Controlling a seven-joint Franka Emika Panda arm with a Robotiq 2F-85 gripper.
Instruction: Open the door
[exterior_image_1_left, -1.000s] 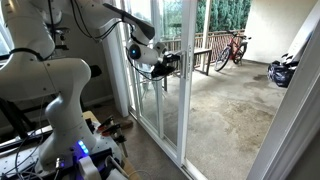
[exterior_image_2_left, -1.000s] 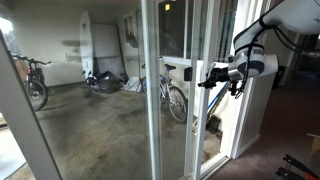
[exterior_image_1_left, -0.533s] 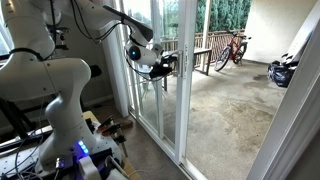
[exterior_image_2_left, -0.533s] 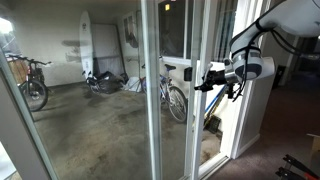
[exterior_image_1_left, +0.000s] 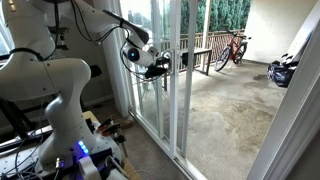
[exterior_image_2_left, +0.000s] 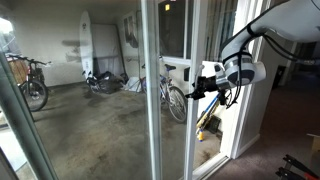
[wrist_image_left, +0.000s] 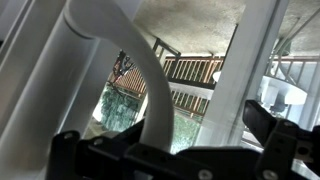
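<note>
The door (exterior_image_1_left: 181, 112) is a tall sliding glass door with a wide white frame; it also shows in an exterior view (exterior_image_2_left: 194, 140). Its rounded pale-grey loop handle (wrist_image_left: 150, 92) fills the wrist view, next to the white stile (wrist_image_left: 243, 70). My gripper (wrist_image_left: 172, 132) is open, with one dark finger on each side of the handle and clear gaps between them. In both exterior views the gripper (exterior_image_1_left: 166, 62) (exterior_image_2_left: 196, 86) sits at the door's stile at handle height. An open gap to the patio lies beside the door.
Fixed glass panels (exterior_image_1_left: 143, 70) stand beside the door. On the concrete patio are bicycles (exterior_image_1_left: 232, 47) (exterior_image_2_left: 175, 98), a surfboard (exterior_image_2_left: 87, 45) against the wall and a wooden railing (exterior_image_1_left: 203, 55). The robot's white base (exterior_image_1_left: 61, 151) and floor cables (exterior_image_1_left: 108, 128) are indoors.
My gripper has moved sideways along the track with the handle between its fingers. The door has slid with it, and the open gap beside it is wider.
</note>
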